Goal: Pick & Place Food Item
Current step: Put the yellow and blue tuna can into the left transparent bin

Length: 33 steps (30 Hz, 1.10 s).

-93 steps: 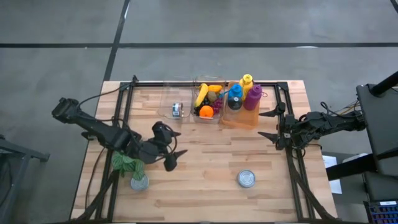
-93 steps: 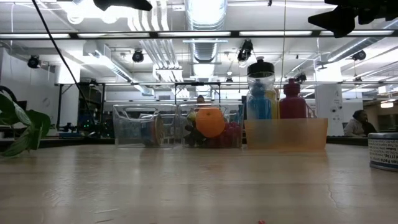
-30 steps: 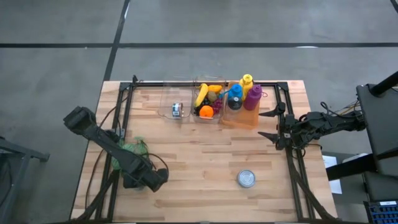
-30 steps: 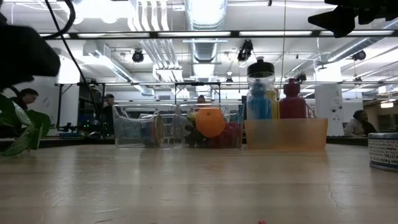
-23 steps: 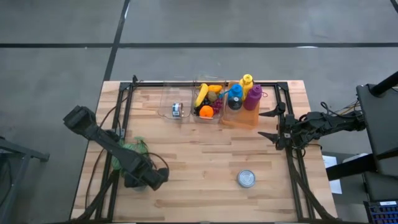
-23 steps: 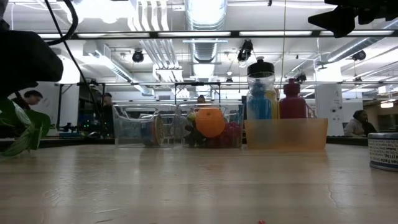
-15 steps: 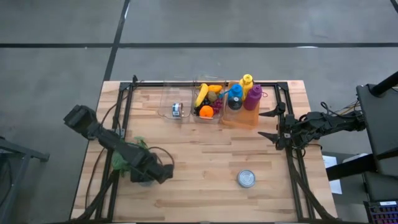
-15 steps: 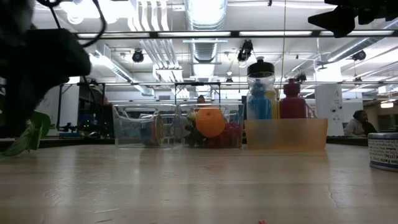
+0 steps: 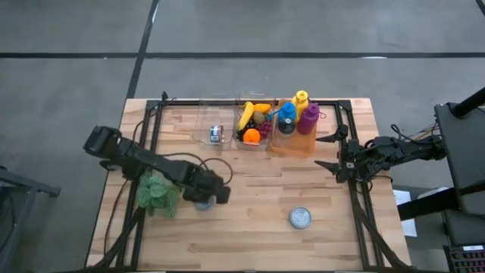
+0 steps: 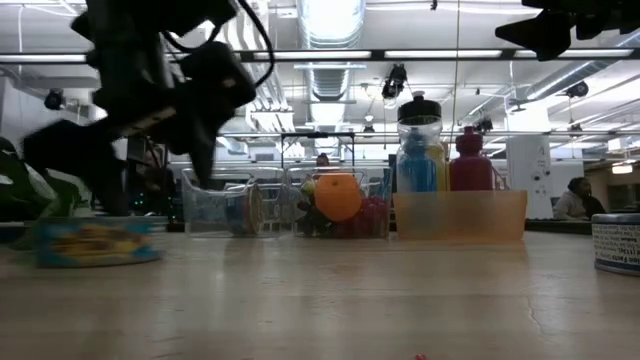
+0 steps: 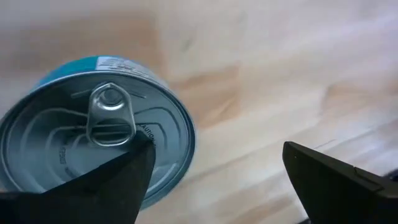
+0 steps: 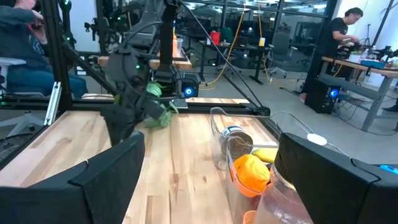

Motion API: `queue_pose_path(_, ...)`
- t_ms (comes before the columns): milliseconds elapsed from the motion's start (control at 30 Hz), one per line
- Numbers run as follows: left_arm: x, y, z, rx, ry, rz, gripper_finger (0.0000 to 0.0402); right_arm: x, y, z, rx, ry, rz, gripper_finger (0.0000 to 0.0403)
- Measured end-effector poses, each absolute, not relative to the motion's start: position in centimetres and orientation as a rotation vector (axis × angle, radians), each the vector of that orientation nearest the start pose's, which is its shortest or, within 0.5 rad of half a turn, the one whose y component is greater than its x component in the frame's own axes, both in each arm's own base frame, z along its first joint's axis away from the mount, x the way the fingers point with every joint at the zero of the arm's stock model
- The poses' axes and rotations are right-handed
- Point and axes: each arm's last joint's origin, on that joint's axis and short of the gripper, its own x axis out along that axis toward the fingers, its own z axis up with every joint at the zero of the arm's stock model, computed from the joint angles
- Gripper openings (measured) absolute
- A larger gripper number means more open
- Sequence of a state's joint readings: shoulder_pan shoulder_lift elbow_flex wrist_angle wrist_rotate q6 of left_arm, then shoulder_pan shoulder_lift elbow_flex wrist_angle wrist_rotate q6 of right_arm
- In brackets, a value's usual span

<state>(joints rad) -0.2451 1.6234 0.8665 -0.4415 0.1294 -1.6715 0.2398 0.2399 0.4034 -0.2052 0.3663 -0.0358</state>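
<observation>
left gripper [image 11: 211, 171] jaws spread above blue tuna can [image 11: 93, 130] (not gripping, not lined up for a grab) | right gripper [image 9: 327, 153] parked wide open at table's right edge, out of the way

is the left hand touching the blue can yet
Cannot tell. In the left wrist view one finger overlaps the blue can rim, but neither contact nor gap shows plainly.

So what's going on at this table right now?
The left arm has swung out over the wooden table, and its open claw hangs just above a blue-sided can lying beside a small green plant, not gripping it. The right claw waits open at the table's right edge. A second can sits alone toward the near right, and clear bins with fruit and bottles line the far edge.
</observation>
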Motion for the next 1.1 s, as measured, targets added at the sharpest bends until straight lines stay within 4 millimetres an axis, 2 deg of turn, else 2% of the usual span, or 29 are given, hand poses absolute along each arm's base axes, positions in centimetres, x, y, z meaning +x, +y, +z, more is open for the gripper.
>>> queue_pose_path(233,29.0,-4.9,15.3,-1.257,1.080,0.637,0.0365,9.0,1.1,26.1,-0.049,0.043,-0.126,0.0371)
queue_pose_path(567,30.0,-2.7,15.5,-1.010,1.010,0.472,0.0365,9.0,1.1,26.1,-0.047,0.043,-0.126,0.0371)
queue_pose_path(700,30.5,-2.4,15.6,-0.911,0.969,0.402,0.0365,9.0,1.1,26.1,-0.048,0.042,-0.126,0.0371)
queue_pose_path(933,30.7,-2.3,16.0,-0.882,0.929,0.362,0.0365,9.0,1.1,26.1,-0.049,0.043,-0.126,0.0371)
queue_pose_path(1100,31.4,-2.4,18.1,-0.779,0.866,0.263,0.0365,9.0,1.1,26.1,-0.049,0.042,-0.126,0.0371)
